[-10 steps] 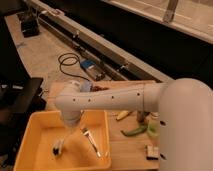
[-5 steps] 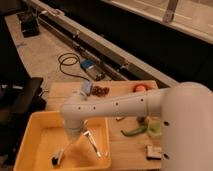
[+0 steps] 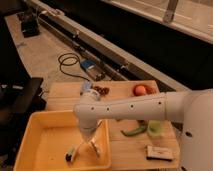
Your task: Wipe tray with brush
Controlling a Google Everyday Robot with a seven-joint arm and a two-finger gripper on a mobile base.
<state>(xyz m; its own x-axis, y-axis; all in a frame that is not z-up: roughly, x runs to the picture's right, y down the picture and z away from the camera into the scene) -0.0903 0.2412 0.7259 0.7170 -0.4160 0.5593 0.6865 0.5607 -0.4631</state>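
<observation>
end effector shifted right over tray | grip: can't tell | brush beneath

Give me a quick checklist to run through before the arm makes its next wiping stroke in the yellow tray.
1. Gripper is over the yellow tray: ok.
2. Brush lies inside the tray, dark head on the floor: ok.
3. Gripper has a firm hold on the brush handle: cannot tell.
4. Metal utensil lying beside the brush, in the stroke path: not ok.
5. Green pepper and orange fruit sit outside the tray: ok.
</observation>
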